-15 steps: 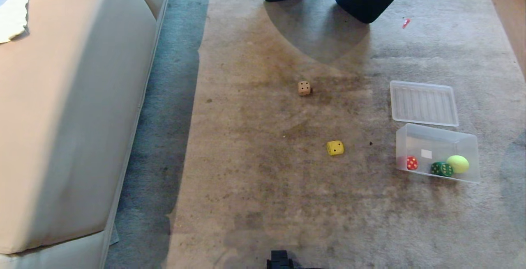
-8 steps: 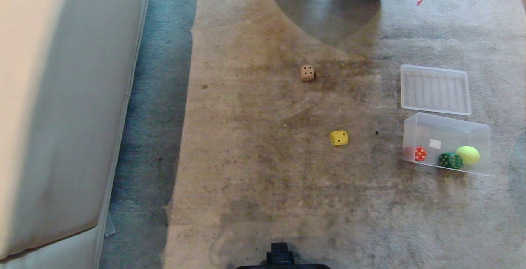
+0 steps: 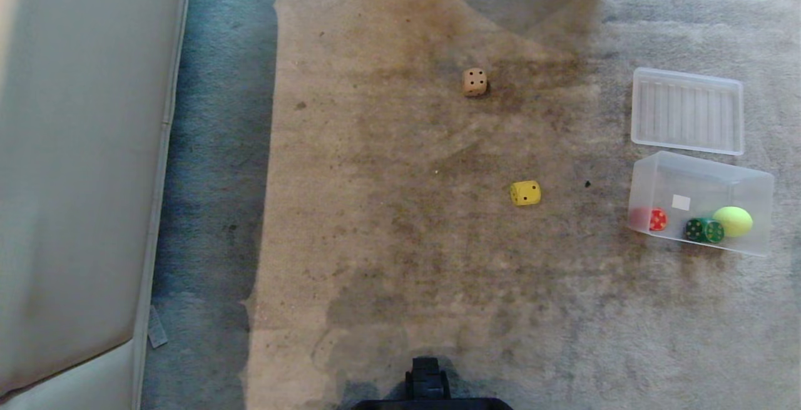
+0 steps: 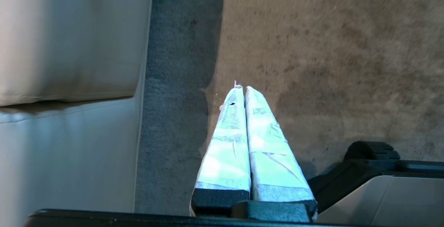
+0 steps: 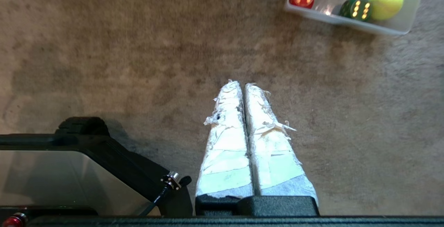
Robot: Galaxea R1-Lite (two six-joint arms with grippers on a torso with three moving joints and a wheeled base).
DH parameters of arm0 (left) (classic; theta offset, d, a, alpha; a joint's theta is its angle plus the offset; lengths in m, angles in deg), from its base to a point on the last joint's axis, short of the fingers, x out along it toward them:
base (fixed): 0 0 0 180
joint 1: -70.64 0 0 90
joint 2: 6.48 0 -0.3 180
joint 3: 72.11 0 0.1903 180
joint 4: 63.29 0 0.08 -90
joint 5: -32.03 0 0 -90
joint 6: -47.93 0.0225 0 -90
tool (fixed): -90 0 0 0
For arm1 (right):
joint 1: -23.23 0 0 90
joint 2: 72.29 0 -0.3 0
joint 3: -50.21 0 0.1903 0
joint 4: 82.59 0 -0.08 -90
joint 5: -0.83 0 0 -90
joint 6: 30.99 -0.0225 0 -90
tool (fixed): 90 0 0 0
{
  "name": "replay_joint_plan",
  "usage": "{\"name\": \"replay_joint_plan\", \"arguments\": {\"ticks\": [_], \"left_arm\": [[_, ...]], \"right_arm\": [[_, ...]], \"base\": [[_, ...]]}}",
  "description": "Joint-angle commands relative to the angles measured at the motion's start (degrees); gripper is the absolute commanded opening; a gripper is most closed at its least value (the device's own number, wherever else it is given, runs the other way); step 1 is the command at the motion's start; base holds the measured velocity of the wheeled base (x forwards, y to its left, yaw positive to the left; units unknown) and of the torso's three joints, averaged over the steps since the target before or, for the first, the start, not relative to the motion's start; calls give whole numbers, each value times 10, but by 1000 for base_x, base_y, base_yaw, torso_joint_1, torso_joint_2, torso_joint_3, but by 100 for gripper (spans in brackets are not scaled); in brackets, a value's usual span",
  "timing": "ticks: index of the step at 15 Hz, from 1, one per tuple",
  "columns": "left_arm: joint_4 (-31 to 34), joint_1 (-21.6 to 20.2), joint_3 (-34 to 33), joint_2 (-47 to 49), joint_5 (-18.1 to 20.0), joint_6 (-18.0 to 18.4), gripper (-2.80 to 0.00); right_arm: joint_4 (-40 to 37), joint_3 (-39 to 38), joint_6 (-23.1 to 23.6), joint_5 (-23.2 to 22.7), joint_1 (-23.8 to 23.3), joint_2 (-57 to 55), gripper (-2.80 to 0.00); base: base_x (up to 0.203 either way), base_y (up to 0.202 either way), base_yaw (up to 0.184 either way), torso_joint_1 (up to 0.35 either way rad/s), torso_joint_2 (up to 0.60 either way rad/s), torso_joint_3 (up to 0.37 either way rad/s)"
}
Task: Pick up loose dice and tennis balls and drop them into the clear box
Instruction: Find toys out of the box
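The pale sofa (image 3: 75,166) fills the left of the head view, and beside it the worn rug (image 3: 407,260) carries everything the task concerns. Toward the right edge of the rug the clear box (image 3: 701,175) stands with its flat ribbed lid (image 3: 687,111) lying just behind it, off the box and leaving it open.

Part of the job looks done: inside the box sit one tennis ball (image 3: 733,221), a green die (image 3: 704,230) touching it, and a red die (image 3: 657,219) near the opposite end. No other tennis ball shows on the floor in any view, though one may lie outside what the cameras take in.

Two dice remain loose on the rug. The yellow die (image 3: 525,193) rests well to the left of the box, and the tan die (image 3: 475,81) lies farther off, beyond it and nearer the shadowed patch at the top of the head view. Neither is touched by anything.

Both arms hang parked close to the robot's base, away from the dice. The left hand (image 4: 241,89) has its taped fingers pressed together over the rug's edge by the sofa, holding nothing. The right hand (image 5: 241,84) is likewise pressed together and empty, with the box ahead of it. Both pickups have yet to begin; the yellow die seems the nearer first target.
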Motion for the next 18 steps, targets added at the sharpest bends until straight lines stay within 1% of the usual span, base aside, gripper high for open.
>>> {"name": "replay_joint_plan", "arguments": {"ticks": [1,13,18], "left_arm": [[0,0,0,0,0,0,-280],[0,0,0,0,0,0,-280],[0,0,0,0,0,0,-280]], "right_arm": [[0,0,0,0,0,0,-280],[-1,0,0,0,0,0,-280],[-1,0,0,0,0,0,-280]], "base": [[0,0,0,5,5,-193],[0,0,0,3,2,-198],[0,0,0,2,1,-44]]}}
